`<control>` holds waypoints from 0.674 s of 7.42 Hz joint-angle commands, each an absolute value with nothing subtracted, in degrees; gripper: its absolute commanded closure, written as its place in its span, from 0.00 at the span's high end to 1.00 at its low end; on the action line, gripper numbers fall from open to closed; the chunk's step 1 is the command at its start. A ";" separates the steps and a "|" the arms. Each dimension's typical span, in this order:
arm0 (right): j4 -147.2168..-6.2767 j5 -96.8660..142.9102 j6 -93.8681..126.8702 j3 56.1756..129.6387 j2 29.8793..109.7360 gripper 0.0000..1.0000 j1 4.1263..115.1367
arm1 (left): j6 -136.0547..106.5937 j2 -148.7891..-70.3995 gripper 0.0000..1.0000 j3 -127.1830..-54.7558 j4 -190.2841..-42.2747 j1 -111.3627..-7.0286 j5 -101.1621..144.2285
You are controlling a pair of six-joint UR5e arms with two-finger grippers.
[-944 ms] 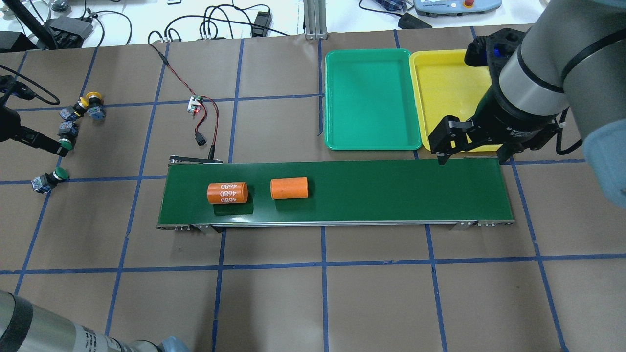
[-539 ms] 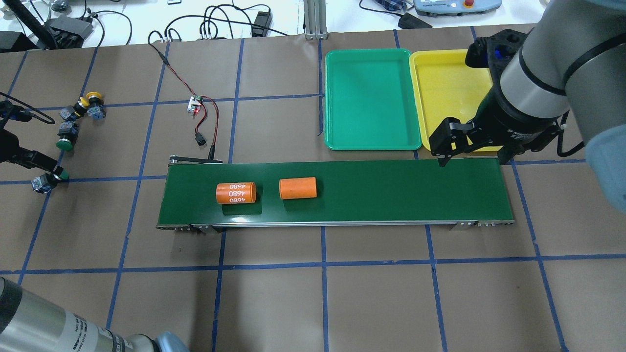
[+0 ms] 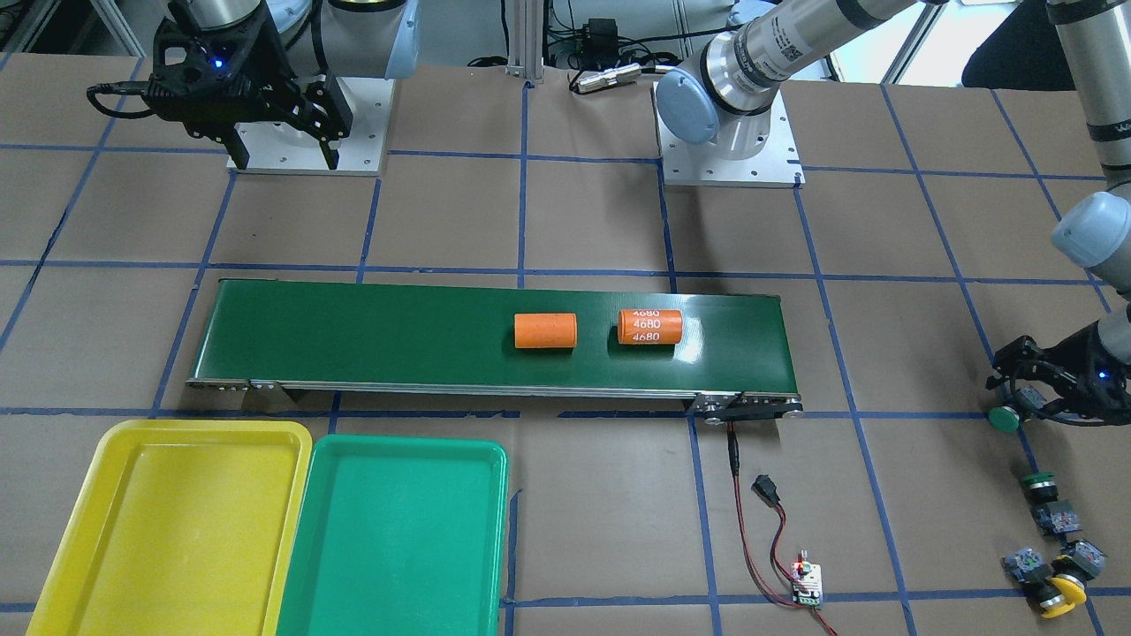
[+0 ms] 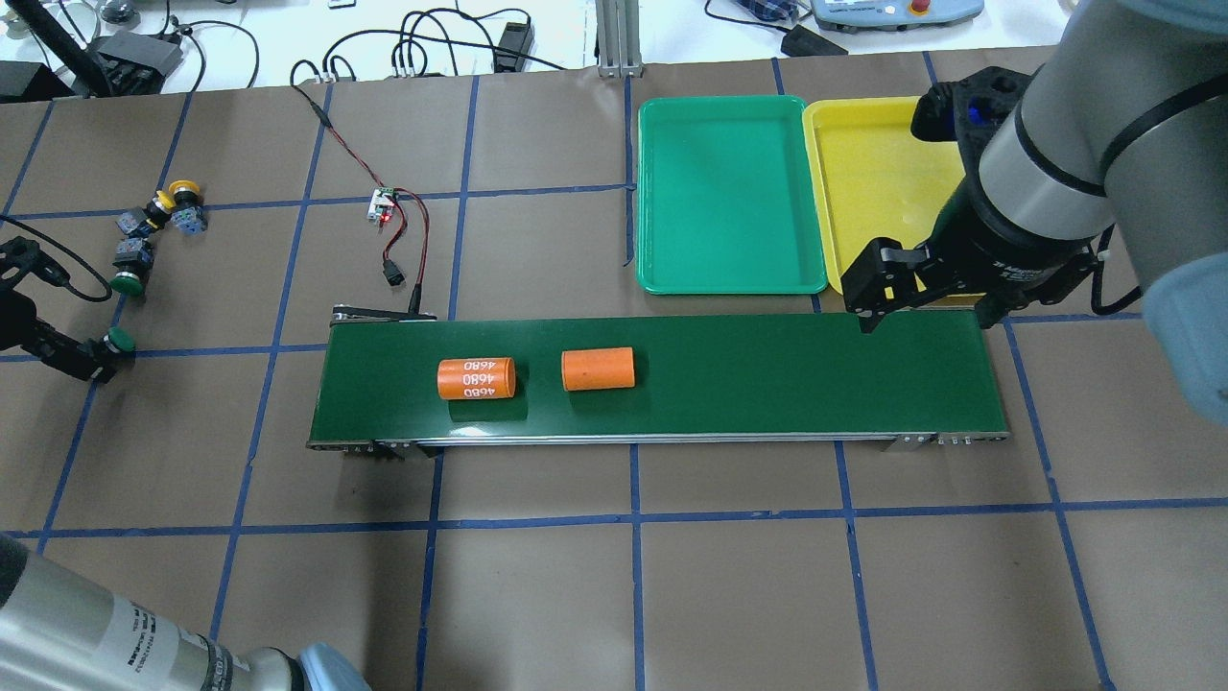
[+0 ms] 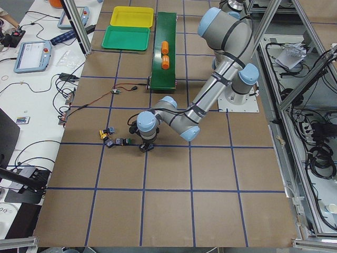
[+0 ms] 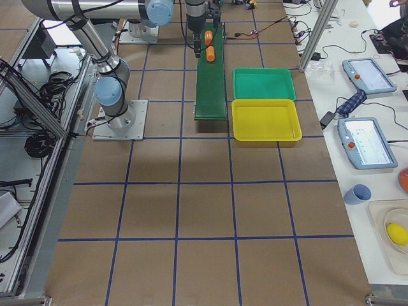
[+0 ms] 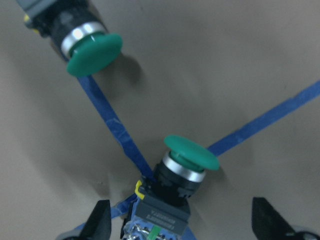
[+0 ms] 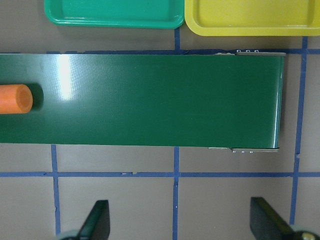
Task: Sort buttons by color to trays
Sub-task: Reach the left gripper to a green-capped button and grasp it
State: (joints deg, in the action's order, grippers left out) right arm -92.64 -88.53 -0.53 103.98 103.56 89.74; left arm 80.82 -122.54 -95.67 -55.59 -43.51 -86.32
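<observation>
The left claw (image 7: 182,225) stands wide, one green button (image 7: 186,167) lying between its fingers at the table's left end. The three other buttons (image 4: 129,259) lie near, farther back. The right claw (image 8: 181,222) hangs wide over the belt (image 8: 150,100), beside the green tray (image 4: 729,284) and the yellow tray (image 4: 863,173).

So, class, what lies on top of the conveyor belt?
An orange cylinder printed 4680 and a plain orange cylinder, lying apart. Overhead, the right claw hides far-edge bits of the belt.

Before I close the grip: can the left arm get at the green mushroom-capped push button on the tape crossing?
Probably yes: the open left gripper has a finger either side of that green button; the other green button lies clear.
</observation>
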 commanded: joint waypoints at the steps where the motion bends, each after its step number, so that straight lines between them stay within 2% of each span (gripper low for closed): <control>1: -92.64 -88.51 -0.53 104.06 103.62 1.00 89.74 | 85.58 -122.96 0.09 -95.36 -56.33 -43.42 -86.22; 2: -92.64 -88.51 -0.53 104.06 103.71 1.00 89.74 | 86.74 -121.13 0.00 -95.71 -56.60 -44.11 -86.31; 5: -92.64 -88.51 -0.53 104.06 103.71 1.00 89.74 | 90.78 -108.33 0.00 -97.11 -71.23 -52.17 -89.02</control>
